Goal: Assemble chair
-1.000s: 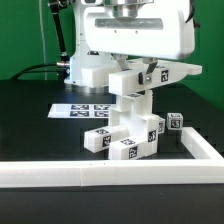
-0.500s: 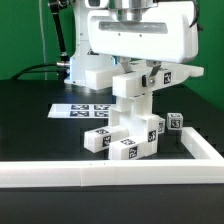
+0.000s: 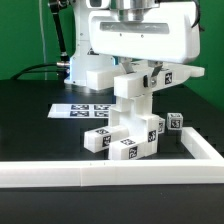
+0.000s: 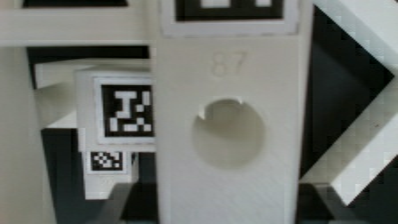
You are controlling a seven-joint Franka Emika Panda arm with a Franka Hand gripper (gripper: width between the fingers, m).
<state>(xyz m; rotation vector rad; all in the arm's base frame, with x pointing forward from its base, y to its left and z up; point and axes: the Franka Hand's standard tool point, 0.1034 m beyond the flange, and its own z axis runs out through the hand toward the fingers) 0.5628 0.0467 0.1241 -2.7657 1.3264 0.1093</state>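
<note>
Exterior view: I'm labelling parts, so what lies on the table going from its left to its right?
Marker board → partly built chair → small tagged cube.

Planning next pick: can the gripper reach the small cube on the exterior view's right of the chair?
Likely not yet: the gripper sits low around the tall upright piece. The small cube itself stands apart, seemingly uncovered on top.
</note>
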